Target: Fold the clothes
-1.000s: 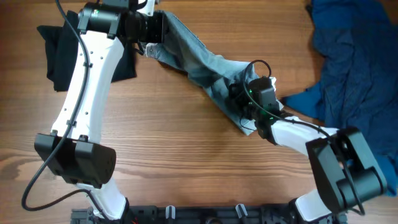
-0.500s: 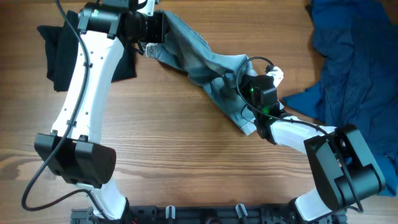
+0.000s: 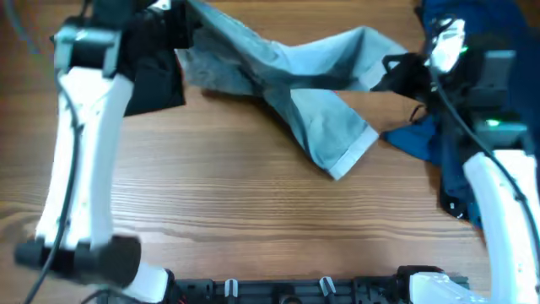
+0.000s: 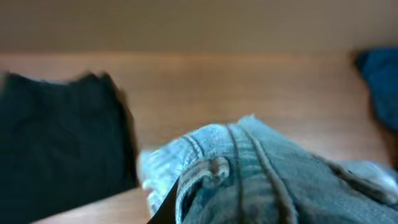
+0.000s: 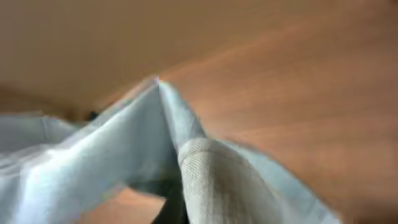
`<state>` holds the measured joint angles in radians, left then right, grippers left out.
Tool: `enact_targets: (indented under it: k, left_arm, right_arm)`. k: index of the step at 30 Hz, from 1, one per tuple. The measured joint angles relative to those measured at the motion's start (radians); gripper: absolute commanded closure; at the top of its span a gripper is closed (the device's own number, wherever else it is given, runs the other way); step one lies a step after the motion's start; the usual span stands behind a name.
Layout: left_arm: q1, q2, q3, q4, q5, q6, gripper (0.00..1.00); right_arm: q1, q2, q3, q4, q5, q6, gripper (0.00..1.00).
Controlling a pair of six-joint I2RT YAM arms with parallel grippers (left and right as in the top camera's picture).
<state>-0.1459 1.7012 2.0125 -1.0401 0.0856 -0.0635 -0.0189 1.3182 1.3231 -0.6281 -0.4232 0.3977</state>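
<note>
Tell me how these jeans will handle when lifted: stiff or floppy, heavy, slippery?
Likely floppy: the jeans sag between the left gripper and right gripper. Probably fairly heavy for cloth: the free leg trails down onto the table. Slipping seems unlikely; the weave looks coarse.

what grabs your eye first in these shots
Pale blue jeans hang stretched between the left gripper, top left, and the right gripper, upper right, one hemmed leg trailing onto the table. A black garment lies at the left edge, a dark blue garment at the right.
</note>
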Motion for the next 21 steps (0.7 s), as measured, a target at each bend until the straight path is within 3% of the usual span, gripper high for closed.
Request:
enact_targets:
  k: [6, 11, 16, 21]
  left_arm:
    - [-0.067, -0.3, 0.001, 0.0, -0.029, -0.032, 0.96]
    - [-0.214, -0.383, 0.001, -0.015, -0.035, -0.05, 0.96]
    - [-0.319, -0.451, 0.001, -0.098, -0.048, -0.091, 0.96]
    - [-0.33, -0.497, 0.001, -0.171, -0.108, -0.157, 0.96]
  right_arm:
    - [-0.008, -0.008, 0.473, -0.409, -0.044, -0.164, 0.96]
    - [-0.009, -0.022, 0.666, -0.627, -0.048, -0.207, 0.96]
    - [-0.01, -0.103, 0.755, -0.794, 0.0, -0.217, 0.96]
    - [-0.009, -0.196, 0.801, -0.864, 0.132, -0.174, 0.96]
